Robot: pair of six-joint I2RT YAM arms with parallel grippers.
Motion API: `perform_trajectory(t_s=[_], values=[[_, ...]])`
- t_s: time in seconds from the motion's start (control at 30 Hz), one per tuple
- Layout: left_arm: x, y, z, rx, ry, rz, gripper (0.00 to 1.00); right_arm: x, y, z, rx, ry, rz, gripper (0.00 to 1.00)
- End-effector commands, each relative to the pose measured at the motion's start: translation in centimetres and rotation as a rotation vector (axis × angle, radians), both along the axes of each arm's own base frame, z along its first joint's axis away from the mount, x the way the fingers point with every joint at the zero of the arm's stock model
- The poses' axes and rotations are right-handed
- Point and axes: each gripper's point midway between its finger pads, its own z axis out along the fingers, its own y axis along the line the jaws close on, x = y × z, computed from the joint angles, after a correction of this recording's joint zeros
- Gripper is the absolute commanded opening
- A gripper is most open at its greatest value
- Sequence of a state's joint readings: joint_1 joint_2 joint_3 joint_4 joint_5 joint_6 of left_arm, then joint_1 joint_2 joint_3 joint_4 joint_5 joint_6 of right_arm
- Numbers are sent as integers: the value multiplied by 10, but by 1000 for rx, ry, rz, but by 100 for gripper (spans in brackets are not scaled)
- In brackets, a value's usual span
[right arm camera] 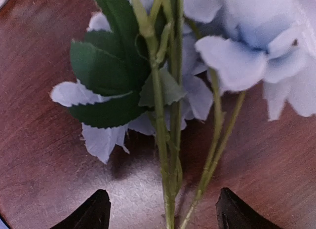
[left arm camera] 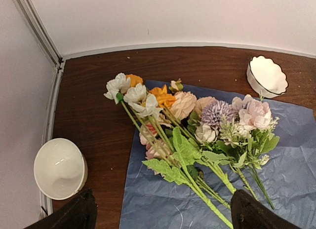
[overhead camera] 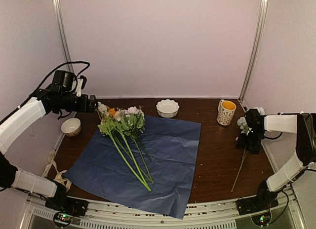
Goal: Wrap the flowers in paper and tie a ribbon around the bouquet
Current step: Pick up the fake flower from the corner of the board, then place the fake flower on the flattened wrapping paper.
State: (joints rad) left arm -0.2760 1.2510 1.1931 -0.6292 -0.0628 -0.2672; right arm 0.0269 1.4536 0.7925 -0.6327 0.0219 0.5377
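Note:
A bunch of flowers lies loose on the blue paper, blooms toward the back left; no bundled bouquet shows. My left gripper hovers open above the blooms, and in the left wrist view the flowers and paper lie below its spread fingers. A separate white flower sprig lies on the bare table at the right. My right gripper is open over it, its stems running between the fingertips without touching them. The beige ribbon lies at the left table edge.
A small white bowl sits at the left by the wall, also in the left wrist view. A scalloped white bowl and a patterned mug stand at the back. The scalloped bowl is beyond the blooms.

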Motion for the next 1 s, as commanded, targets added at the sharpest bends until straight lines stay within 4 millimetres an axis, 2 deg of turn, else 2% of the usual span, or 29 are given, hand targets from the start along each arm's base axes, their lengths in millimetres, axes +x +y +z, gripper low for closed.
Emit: perform_trajectory(t_s=[0.0,0.13,0.2,0.27,0.37,0.43,0.53,0.6,0.67,0.7,0.77,0.8,0.87,0.97], values=[[4,1,10,-7,-43,-5,98,8,16,-19,96,26,27,71],[4,1,9,-8,-40,-7,98,10,21,-23,136,21,32,43],[4,1,9,-11,-39,-7,98,10,19,-20,128,14,27,19],[4,1,9,-13,-39,-8,98,10,10,-13,85,-6,10,3],[4,2,9,-14,-40,-7,98,12,-7,12,-7,-65,-14,0],[5,2,9,-16,-38,-6,98,15,-18,40,-75,-128,-24,0],[5,1,9,-21,-36,-13,98,21,-30,95,-166,-264,-18,0],[4,0,8,-25,-35,-15,98,27,-22,144,-209,-410,48,0],[5,-1,8,-27,-33,-17,98,36,3,187,-200,-552,151,0],[5,-1,7,-27,-31,-18,98,41,22,208,-172,-629,217,0],[5,0,6,-26,-29,-16,98,48,75,239,-76,-747,386,0],[5,0,6,-26,-29,-15,98,48,107,252,-17,-791,486,0],[6,0,4,-24,-24,-13,98,46,176,265,99,-826,691,0],[7,2,2,-16,-21,-5,98,36,280,275,295,-819,946,0]])
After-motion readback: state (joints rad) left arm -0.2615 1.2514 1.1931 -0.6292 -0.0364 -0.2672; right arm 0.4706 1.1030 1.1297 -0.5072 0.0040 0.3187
